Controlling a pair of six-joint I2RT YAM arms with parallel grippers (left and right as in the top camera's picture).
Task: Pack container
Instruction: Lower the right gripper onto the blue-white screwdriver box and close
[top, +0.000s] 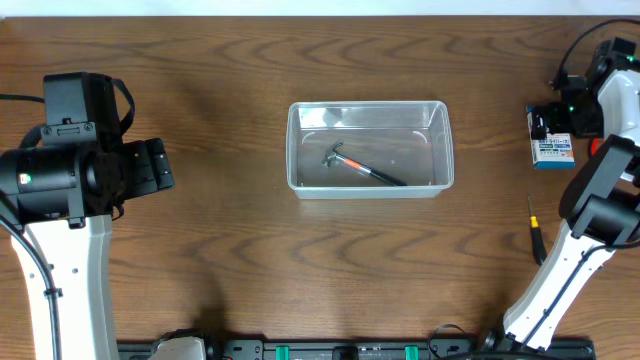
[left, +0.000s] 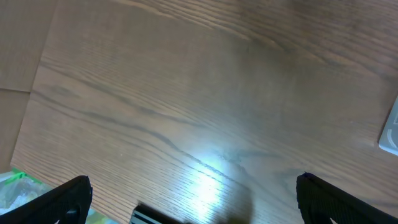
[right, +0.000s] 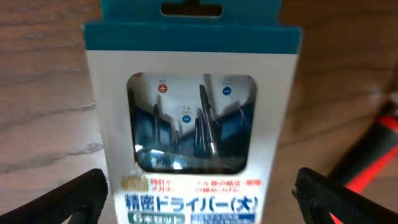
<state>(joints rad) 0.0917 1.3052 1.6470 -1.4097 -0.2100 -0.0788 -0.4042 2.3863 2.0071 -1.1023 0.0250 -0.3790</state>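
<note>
The clear plastic container (top: 365, 104) stands at the table's middle with a small hammer (top: 362, 168) lying in it. Its corner shows at the right edge of the left wrist view (left: 392, 134). My left gripper (left: 193, 202) is open and empty over bare wood, left of the container (top: 160, 165). My right gripper (right: 202, 199) is open at the far right, its fingers apart on either side of a blue-and-white box of precision screwdrivers (right: 193, 124) lying flat on the table (top: 552, 150). The fingers do not grip the box.
A black screwdriver with a yellow band (top: 535, 228) lies near the right arm's base. A red-and-black handled tool (right: 373, 162) lies just right of the box. The table's front edge carries a black rail (top: 350, 350).
</note>
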